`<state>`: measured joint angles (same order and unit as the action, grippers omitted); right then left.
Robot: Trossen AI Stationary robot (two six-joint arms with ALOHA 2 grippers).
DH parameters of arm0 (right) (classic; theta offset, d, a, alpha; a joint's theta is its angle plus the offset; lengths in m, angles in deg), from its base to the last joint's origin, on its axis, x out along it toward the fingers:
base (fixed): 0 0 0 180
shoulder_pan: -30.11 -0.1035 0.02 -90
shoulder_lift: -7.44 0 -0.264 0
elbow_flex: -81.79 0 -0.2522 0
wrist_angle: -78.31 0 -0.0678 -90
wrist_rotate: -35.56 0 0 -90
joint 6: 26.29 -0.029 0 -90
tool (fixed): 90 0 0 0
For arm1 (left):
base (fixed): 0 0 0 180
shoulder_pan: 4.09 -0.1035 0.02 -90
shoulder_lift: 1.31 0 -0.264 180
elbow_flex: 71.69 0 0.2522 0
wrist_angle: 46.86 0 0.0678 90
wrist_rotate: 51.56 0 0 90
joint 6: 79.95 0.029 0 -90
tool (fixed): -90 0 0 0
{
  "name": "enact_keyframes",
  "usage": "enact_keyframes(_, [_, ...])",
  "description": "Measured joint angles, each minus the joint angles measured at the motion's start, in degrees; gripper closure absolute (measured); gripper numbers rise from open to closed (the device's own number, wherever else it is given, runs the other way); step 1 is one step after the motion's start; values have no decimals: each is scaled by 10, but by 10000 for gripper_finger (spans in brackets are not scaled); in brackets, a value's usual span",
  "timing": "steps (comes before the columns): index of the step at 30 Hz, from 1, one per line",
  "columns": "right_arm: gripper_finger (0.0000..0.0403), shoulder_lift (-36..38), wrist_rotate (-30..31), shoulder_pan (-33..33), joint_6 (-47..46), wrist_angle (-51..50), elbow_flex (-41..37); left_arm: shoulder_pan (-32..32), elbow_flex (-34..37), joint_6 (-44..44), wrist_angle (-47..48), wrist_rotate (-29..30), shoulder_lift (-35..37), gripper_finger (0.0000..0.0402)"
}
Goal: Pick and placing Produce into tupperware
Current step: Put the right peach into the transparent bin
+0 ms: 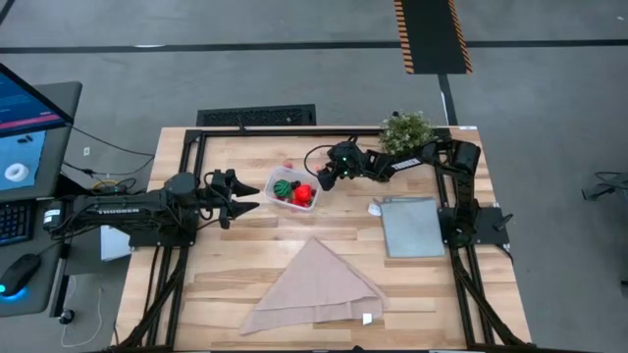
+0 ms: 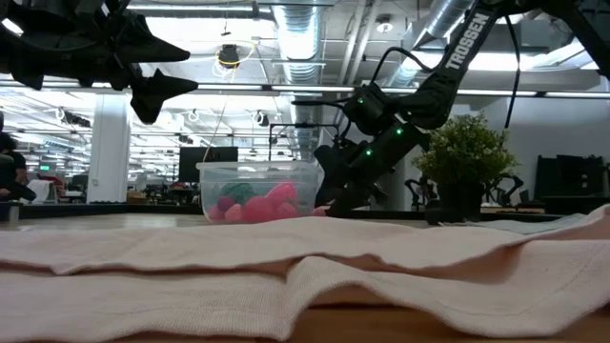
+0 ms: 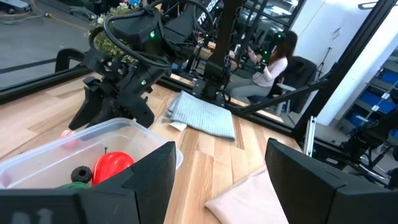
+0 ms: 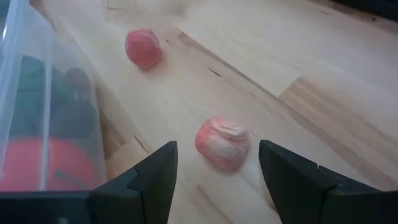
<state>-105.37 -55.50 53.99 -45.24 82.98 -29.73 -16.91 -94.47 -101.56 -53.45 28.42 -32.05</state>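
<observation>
- The tub [image 1: 292, 189] is seen on the wooden surface [image 1: 245, 275], between the two grippers, near the far half of the surface.
- Inside the tub, a red pepper [image 1: 303, 195] and a green striped ball [image 1: 284, 185] are noted; in the left wrist view the pepper [image 3: 112, 165] lies next to a dark ring-shaped piece [image 3: 81, 174].
- In the low view, pink and red pieces [image 2: 259, 206] are seen heaped against the tub wall [image 2: 214, 181].
- Two pink berries are observed outside the tub on the bare wood: one [image 4: 222, 142] lies between the right gripper's fingers, the other [image 4: 143, 48] farther off, near the tub wall [image 4: 37, 93].
- The right gripper [image 1: 324, 178] is held low, just beside the tub's right end, fingers spread to either side of the near berry; no contact with it is seen.
- The left gripper [image 1: 240, 195] is raised above the surface on the tub's left side, fingers spread, nothing held.
- A potted plant [image 1: 405, 129] is noted at the far right edge, a grey cloth [image 1: 412, 226] on the right, and a beige cloth [image 1: 314, 284] folded at the near side.
- A seated person [image 3: 270, 65] is visible in the room beyond the surface.
</observation>
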Motion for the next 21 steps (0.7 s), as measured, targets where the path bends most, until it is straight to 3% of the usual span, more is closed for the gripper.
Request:
enact_keyframes(17, [156, -18, -5, 2, -1, -127, 71, 2, 0, -9, -1, -2, 0, 166])
enact_keyframes(21, [186, -18, -5, 2, -7, -125, 71, 7, 0, -8, 1, -2, 0, 166])
